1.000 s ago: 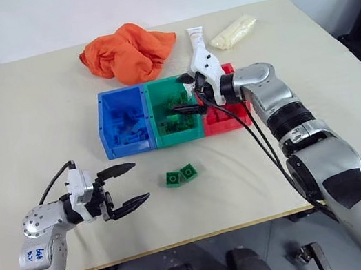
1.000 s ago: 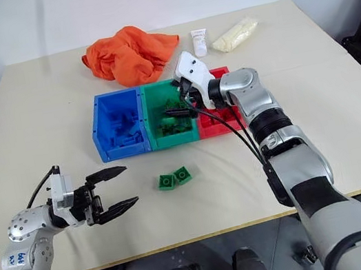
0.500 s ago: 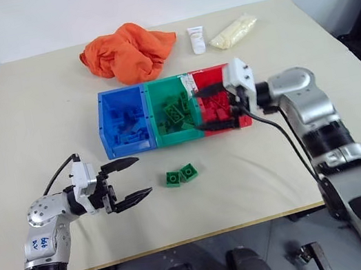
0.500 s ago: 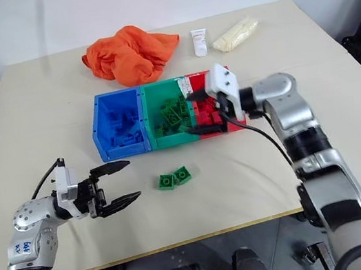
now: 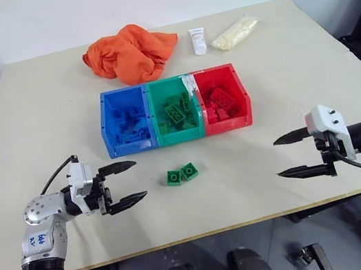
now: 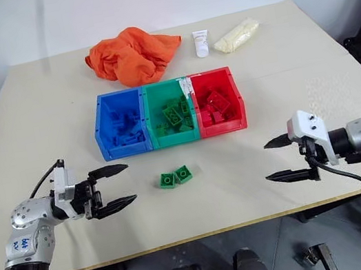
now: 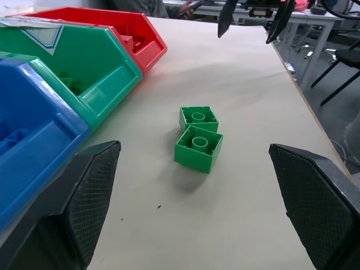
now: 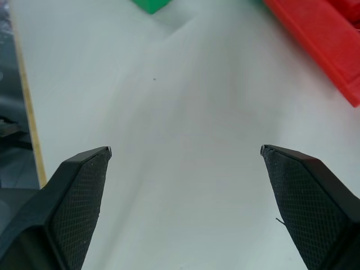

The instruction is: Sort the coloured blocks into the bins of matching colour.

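Two small green blocks (image 5: 181, 174) lie side by side on the table in front of the bins, and they show up close between my left fingers as green blocks (image 7: 197, 136). The blue bin (image 5: 105, 124), green bin (image 5: 155, 117) and red bin (image 5: 242, 93) stand in a row, each holding blocks of its own colour. My left gripper (image 5: 127, 183) is open and empty, level with the two blocks and to their left. My right gripper (image 5: 289, 156) is open and empty over the bare table to the right of the blocks, below the red bin.
An orange cloth (image 5: 127, 52) is bunched behind the bins. A small white tube (image 5: 197, 40) and a pale packet (image 5: 233, 31) lie at the back right. The table's front edge (image 5: 205, 232) runs close below both grippers.
My right gripper has swung away from the green and red bins, back and to the right, down near the table's front right. The left gripper has barely moved.
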Robot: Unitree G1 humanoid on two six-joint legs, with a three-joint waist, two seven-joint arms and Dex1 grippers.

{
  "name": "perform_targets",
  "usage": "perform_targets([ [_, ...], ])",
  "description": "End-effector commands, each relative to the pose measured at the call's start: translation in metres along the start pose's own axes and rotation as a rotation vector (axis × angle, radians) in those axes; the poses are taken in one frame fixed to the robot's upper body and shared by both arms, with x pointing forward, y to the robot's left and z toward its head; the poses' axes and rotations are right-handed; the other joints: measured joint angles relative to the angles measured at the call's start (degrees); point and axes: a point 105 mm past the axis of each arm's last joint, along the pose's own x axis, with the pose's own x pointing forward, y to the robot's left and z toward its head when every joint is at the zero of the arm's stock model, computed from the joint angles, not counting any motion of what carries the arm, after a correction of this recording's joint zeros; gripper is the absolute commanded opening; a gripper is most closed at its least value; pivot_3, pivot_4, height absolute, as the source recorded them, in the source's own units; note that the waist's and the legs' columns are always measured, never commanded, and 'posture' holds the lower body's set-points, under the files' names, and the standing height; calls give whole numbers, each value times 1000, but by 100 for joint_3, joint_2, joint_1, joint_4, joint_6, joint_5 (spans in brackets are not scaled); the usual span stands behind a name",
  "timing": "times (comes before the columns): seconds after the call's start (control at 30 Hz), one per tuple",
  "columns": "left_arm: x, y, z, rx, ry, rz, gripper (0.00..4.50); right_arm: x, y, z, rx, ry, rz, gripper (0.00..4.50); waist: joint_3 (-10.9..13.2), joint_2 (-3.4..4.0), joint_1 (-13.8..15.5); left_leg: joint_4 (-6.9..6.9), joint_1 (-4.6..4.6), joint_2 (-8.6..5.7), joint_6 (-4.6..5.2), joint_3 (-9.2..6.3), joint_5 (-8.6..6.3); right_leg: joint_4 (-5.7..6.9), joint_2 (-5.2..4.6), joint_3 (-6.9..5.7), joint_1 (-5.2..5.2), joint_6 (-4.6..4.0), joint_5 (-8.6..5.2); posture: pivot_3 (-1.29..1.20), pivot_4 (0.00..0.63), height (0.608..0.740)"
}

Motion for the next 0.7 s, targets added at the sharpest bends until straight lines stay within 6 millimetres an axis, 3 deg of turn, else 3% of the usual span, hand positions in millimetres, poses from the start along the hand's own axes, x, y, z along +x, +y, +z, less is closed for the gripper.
perform_targets([
  [0.03, 1, 1, 8, 41, -7, -15, 4500, 10, -1, 22, -67, -60, 6, 4459, 0, 0, 1, -1, 2, 2, 0, 0, 0, 1, 1, 0, 0, 0, 0, 0, 150, 740],
  [0.37, 0, -16, 14, 55, -22, 5, 4500, 96, 12, 54, -138, -181, 207, 4459, 0, 0, 4, -1, -2, -1, 0, -13, 0, -5, -2, 5, 2, 0, 0, 0, 150, 740],
  [0.7, -5, -34, 13, 35, -18, 69, 4500, 151, 11, 62, -221, -183, 314, 4459, 0, 0, 4, 2, -1, -1, -1, -20, 0, 0, -1, 6, 2, -1, 0, 0, 150, 740],
])
